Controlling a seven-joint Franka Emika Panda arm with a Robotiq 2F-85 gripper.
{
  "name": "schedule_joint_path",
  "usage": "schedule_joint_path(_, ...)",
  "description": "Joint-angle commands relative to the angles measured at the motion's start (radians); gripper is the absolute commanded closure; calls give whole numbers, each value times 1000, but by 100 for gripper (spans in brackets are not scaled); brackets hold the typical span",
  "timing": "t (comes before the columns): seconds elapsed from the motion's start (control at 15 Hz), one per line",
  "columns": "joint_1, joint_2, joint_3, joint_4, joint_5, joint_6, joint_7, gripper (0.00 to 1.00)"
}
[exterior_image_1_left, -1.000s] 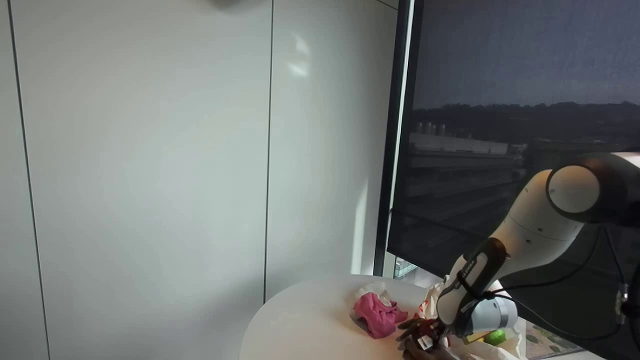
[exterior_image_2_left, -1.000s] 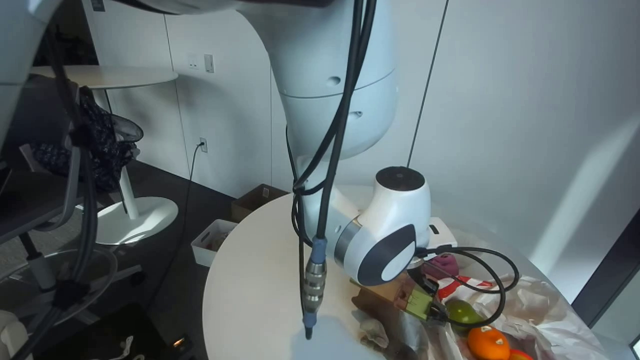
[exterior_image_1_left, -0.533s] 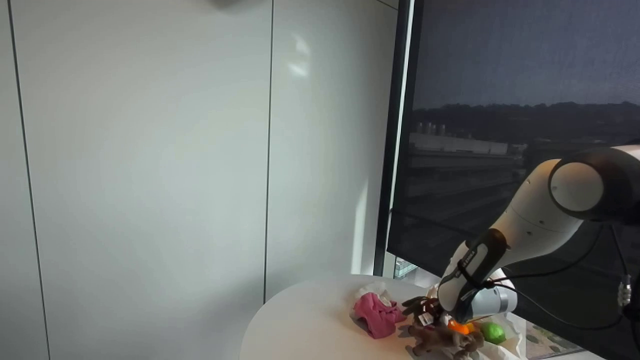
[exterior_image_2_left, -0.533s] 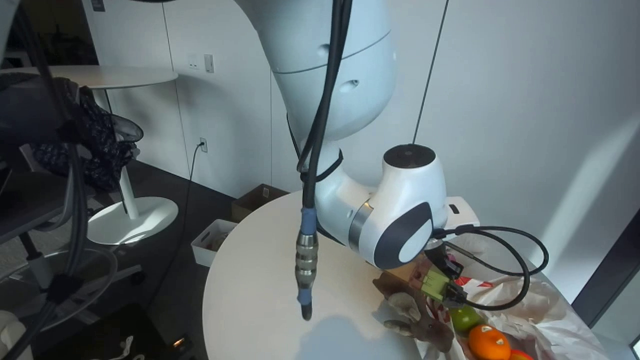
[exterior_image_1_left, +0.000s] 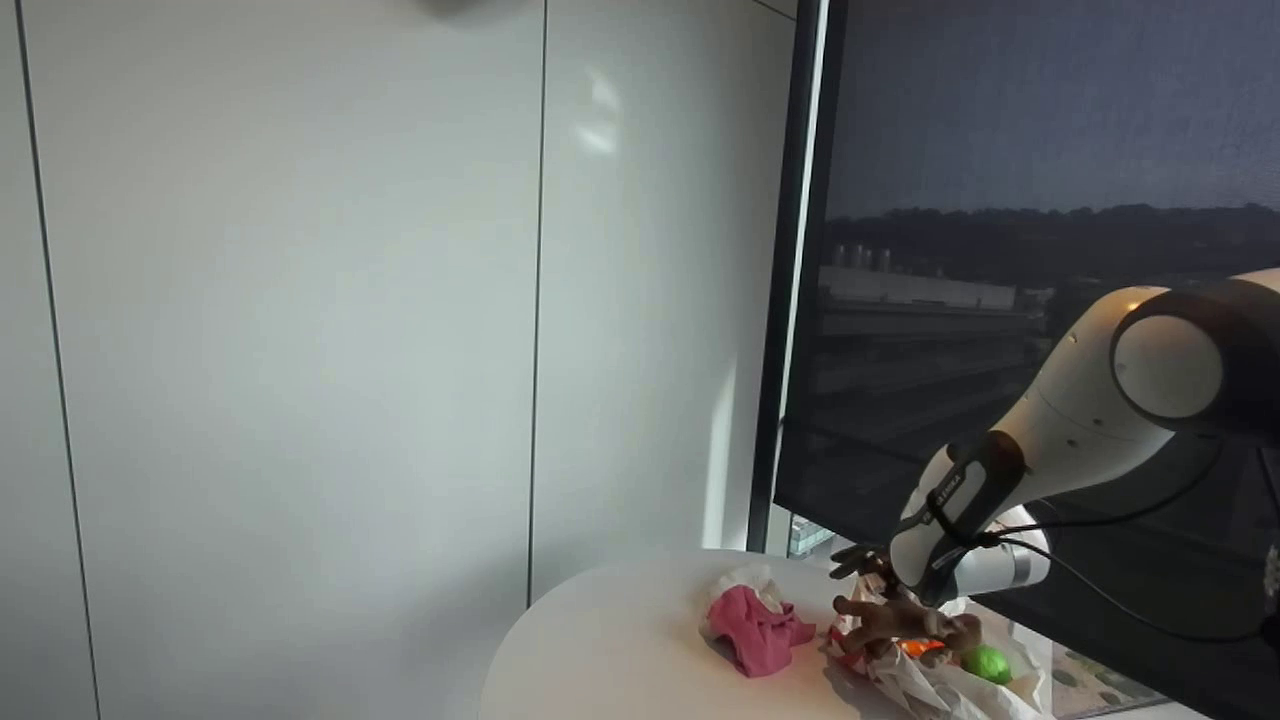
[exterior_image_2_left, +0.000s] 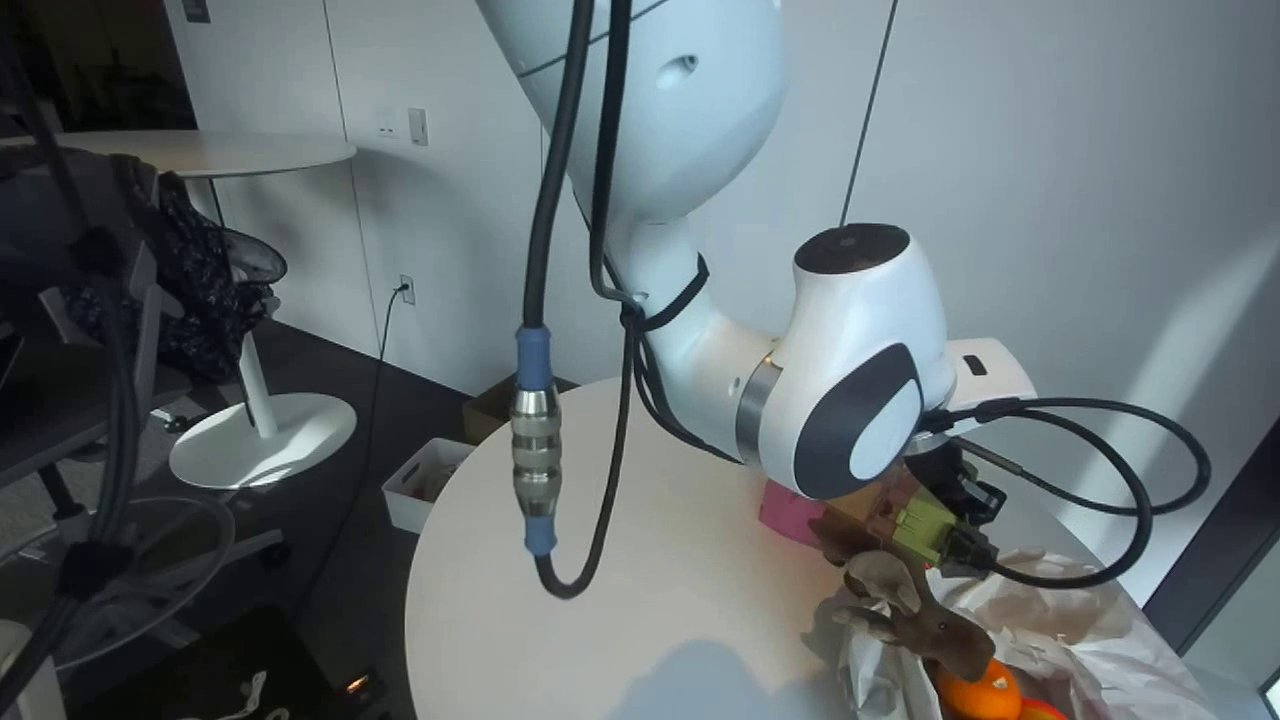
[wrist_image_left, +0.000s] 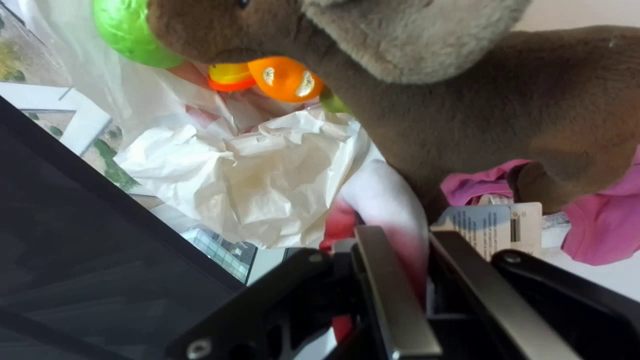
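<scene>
A brown plush animal toy (wrist_image_left: 465, 120) with light grey ears hangs from my gripper (wrist_image_left: 406, 232). It also shows in both exterior views (exterior_image_1_left: 895, 620) (exterior_image_2_left: 930, 625). The fingers are closed around a soft red and white piece (wrist_image_left: 385, 195) below the toy's body; I cannot tell if it is part of the toy. A paper tag with a barcode (wrist_image_left: 492, 225) sticks out beside the right finger. In an exterior view the gripper (exterior_image_1_left: 855, 562) is partly hidden by the toy and arm. The toy is above the near edge of a crumpled white bag (exterior_image_2_left: 1080, 610).
The bag holds an orange fruit (exterior_image_2_left: 978, 692), a green one (exterior_image_1_left: 988, 664) and a yellow-orange item (wrist_image_left: 230, 75). A pink cloth (exterior_image_1_left: 757, 632) lies on the round white table (exterior_image_1_left: 600, 640). A dark window shade (exterior_image_1_left: 1000, 300) stands behind. Loose cables (exterior_image_2_left: 1150, 500) loop from the wrist.
The arm has risen and moved toward the bag. The brown toy has lifted off the table with the gripper and is now higher, over the bag's edge.
</scene>
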Motion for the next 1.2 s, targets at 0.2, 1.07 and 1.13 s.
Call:
schedule_joint_path(0.2,187,-5,-229,13,19,70,98,83)
schedule_joint_path(1.07,-1,212,-194,111,73,142,130,83)
schedule_joint_path(1.13,-16,228,-174,115,79,139,129,83)
